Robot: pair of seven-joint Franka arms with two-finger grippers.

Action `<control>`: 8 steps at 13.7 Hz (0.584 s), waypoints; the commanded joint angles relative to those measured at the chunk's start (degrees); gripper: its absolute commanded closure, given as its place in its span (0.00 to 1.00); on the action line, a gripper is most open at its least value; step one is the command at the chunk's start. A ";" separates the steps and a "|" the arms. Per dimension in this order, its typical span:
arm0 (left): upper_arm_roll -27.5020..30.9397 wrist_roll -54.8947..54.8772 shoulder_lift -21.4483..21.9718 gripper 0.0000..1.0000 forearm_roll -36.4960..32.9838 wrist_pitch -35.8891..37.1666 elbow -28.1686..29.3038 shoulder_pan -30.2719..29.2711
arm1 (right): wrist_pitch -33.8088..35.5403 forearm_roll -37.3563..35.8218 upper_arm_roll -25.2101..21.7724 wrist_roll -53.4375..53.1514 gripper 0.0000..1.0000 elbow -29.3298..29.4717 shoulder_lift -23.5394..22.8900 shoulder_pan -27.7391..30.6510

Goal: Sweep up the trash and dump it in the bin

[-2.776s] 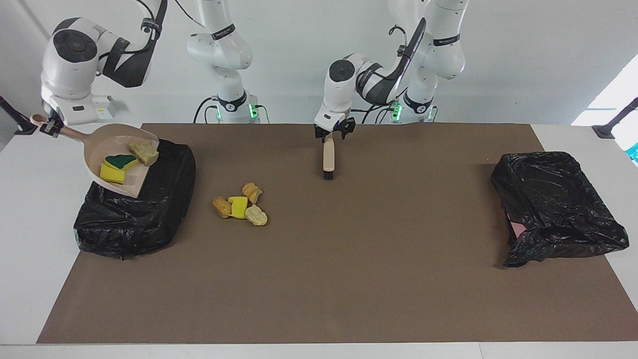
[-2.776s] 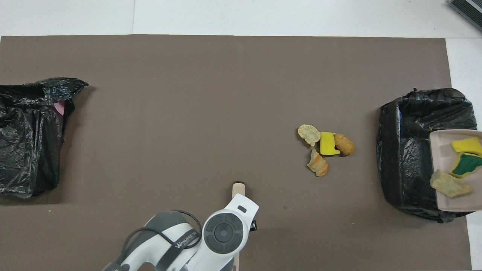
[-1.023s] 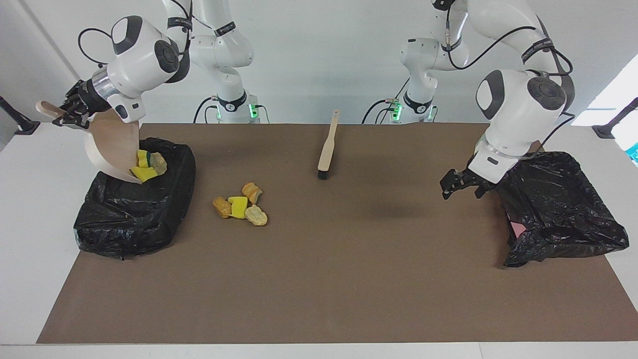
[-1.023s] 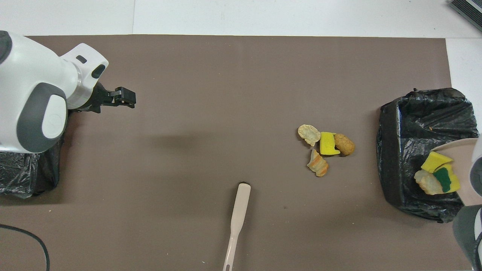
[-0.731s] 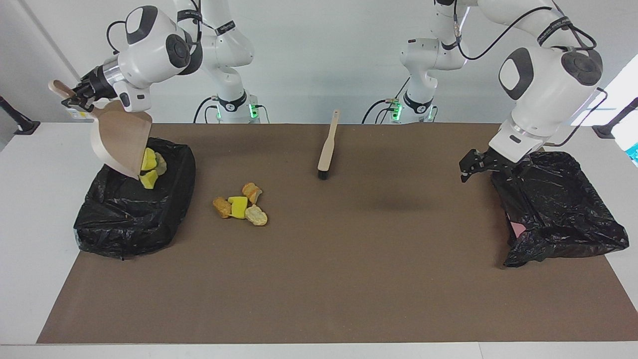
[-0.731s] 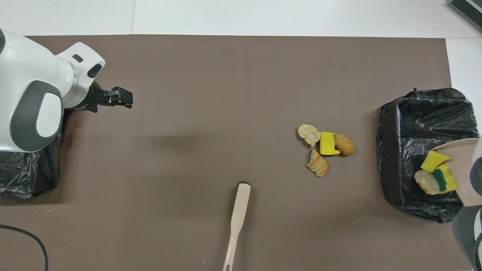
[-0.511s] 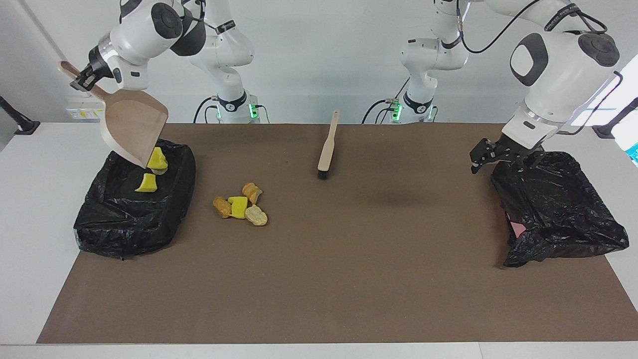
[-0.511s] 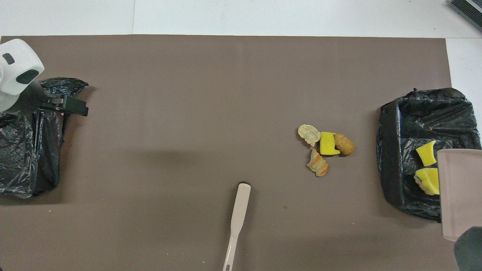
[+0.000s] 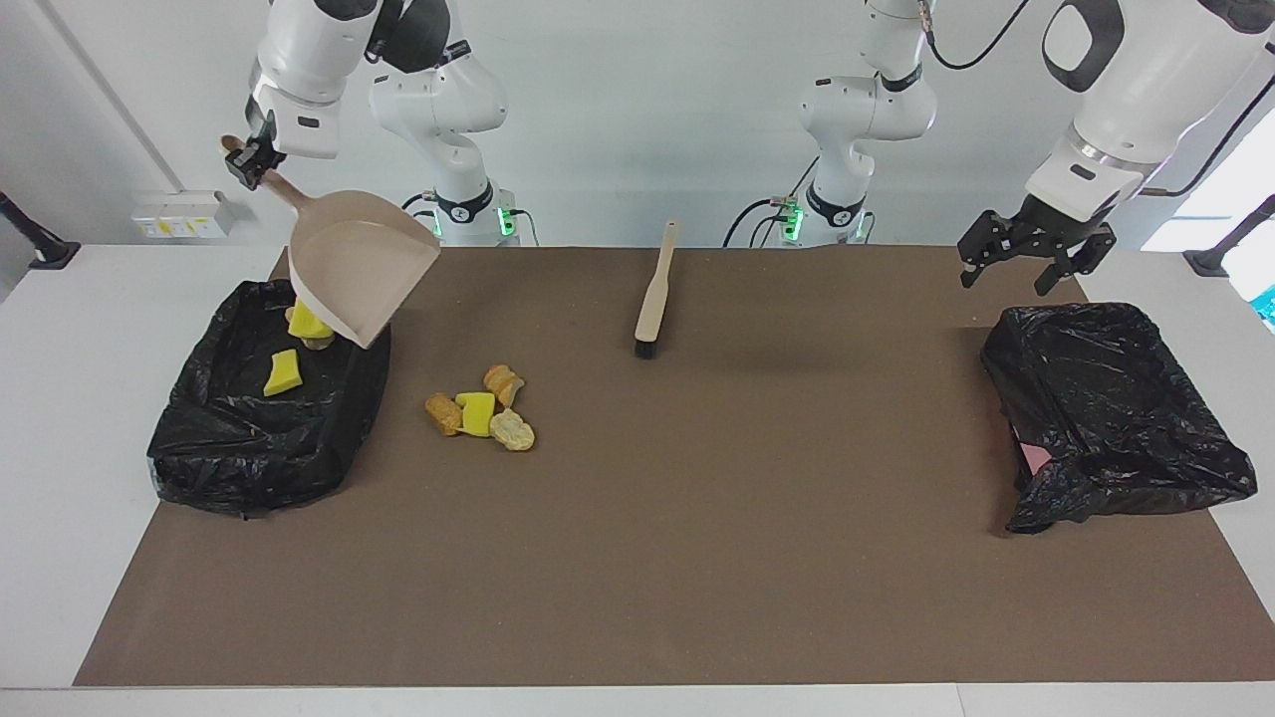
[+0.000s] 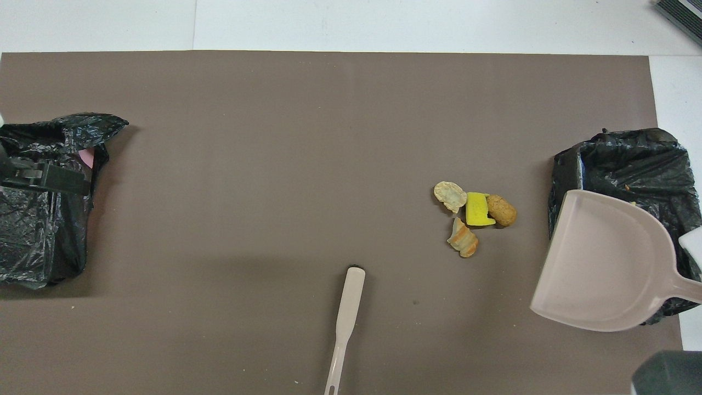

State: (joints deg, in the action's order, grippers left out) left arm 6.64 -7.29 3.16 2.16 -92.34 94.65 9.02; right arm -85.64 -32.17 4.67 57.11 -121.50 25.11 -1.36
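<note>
Four pieces of trash (image 9: 479, 409) lay in a tight cluster on the brown mat (image 9: 697, 558), toward the right arm's end of the table: a yellow sponge piece touched by three tan-orange bread-like lumps. More trash lay inside the bin (image 9: 261, 418) at that same end, a box lined with a black bag; two yellow sponge pieces (image 9: 282, 371) showed there, and a tan lump beside them was partly hidden by the dustpan.

The dustpan (image 9: 361, 277) hung in the air over the corner of that bin nearest the robots, tilted with its mouth down and toward the table's middle, and its scoop looked empty. The right gripper (image 9: 246, 157) was closed tight on the end of the dustpan's handle, raised well above the table.

The brush (image 9: 652, 295) lay flat on the mat near the robots' edge, about midway between the arms, its bristle end pointing away from the robots. Nothing touched it.

At the left arm's end of the table sat a second bin (image 9: 1106, 418), also lined with a black bag, with a bit of pink showing at its side. The left gripper (image 9: 1034, 262) hung in the air over that bin's edge nearest the table's middle, its jaws spread wide and holding nothing.
</note>
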 commanded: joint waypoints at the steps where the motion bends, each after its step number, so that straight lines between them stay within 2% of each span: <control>1: -0.14 -0.88 1.67 0.00 -1.88 0.23 2.64 -0.05 | -0.84 9.28 0.96 -11.44 1.00 3.89 -2.51 0.39; 3: -0.14 -0.79 1.85 0.00 -1.98 1.37 2.56 0.56 | -1.37 14.84 1.22 -20.76 1.00 6.44 -6.37 0.13; 8: -0.23 -0.53 1.67 0.00 -1.89 1.90 2.12 -0.05 | -3.83 25.21 7.19 -51.78 1.00 13.56 -16.74 -2.67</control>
State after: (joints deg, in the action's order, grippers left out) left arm 6.13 -7.60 3.93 1.29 -91.14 96.17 9.26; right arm -89.13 -10.32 10.42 14.54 -112.76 13.50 -3.33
